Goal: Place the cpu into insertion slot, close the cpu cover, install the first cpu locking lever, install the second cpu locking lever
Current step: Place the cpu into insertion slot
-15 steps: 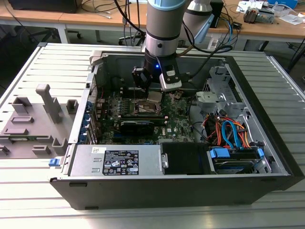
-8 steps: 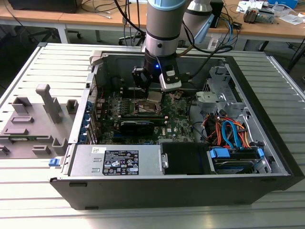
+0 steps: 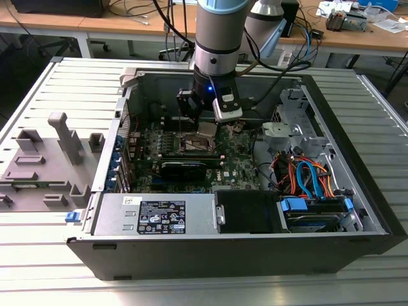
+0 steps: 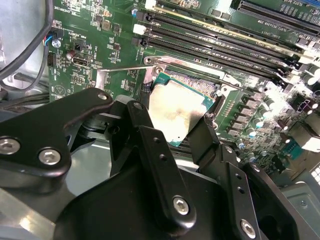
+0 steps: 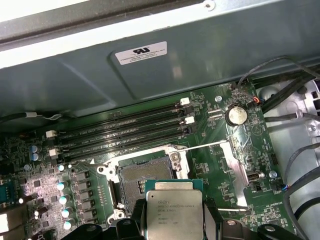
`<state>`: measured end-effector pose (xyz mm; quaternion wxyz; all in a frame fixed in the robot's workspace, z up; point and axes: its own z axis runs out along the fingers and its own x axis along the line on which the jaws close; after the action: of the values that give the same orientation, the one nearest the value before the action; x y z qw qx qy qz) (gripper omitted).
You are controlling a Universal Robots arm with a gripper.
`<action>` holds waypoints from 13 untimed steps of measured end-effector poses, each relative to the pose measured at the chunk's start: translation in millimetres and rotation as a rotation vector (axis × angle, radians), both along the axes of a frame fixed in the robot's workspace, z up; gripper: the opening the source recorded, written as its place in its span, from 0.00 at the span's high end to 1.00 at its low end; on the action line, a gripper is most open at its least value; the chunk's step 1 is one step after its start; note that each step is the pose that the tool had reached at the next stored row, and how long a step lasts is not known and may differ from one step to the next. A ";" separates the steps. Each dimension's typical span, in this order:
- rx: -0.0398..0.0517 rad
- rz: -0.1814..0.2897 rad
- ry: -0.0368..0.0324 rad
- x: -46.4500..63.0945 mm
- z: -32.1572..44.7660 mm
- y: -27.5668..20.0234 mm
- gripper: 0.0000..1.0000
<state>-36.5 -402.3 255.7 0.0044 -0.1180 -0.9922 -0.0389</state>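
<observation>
My gripper (image 5: 173, 223) is shut on the cpu (image 5: 173, 212), a flat square chip with a silvery top, gripped by two opposite edges. In the second wrist view the black fingers (image 4: 150, 135) flank the cpu (image 4: 177, 112). The chip hangs just above and to one side of the insertion slot (image 5: 137, 175), whose dark centre lies uncovered inside its silver rim. Two thin wire levers (image 5: 207, 145) (image 5: 85, 163) stick out from the socket, unlatched. I cannot make out the cpu cover for certain. In the exterior view the gripper (image 3: 205, 131) is inside the open computer case, over the slot (image 3: 191, 145).
Long black memory slots (image 5: 125, 130) run along the socket's far side, with a coin battery (image 5: 235, 115) nearby. A black graphics card (image 3: 183, 167), the power supply (image 3: 159, 215) and bundled cables (image 3: 306, 175) crowd the case. A grey fixture (image 3: 44, 159) sits outside, at the exterior view's left.
</observation>
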 end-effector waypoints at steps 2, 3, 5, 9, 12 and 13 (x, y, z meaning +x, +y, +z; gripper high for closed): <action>0.0000 -0.001 0.0000 0.0 0.0 0.0 0.45; 0.0000 -0.002 0.0000 0.0 0.0 0.0 0.45; 0.0000 -0.005 0.0000 0.0 0.0 0.0 0.45; 0.0000 -0.007 0.0000 0.0 -0.1 0.0 0.45; -0.0001 -0.010 0.0000 0.0 -0.1 0.0 0.45; 0.0000 -0.011 0.0000 0.0 -0.1 0.0 0.45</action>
<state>-36.5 -402.3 255.7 0.0042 -0.1237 -0.9915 -0.0389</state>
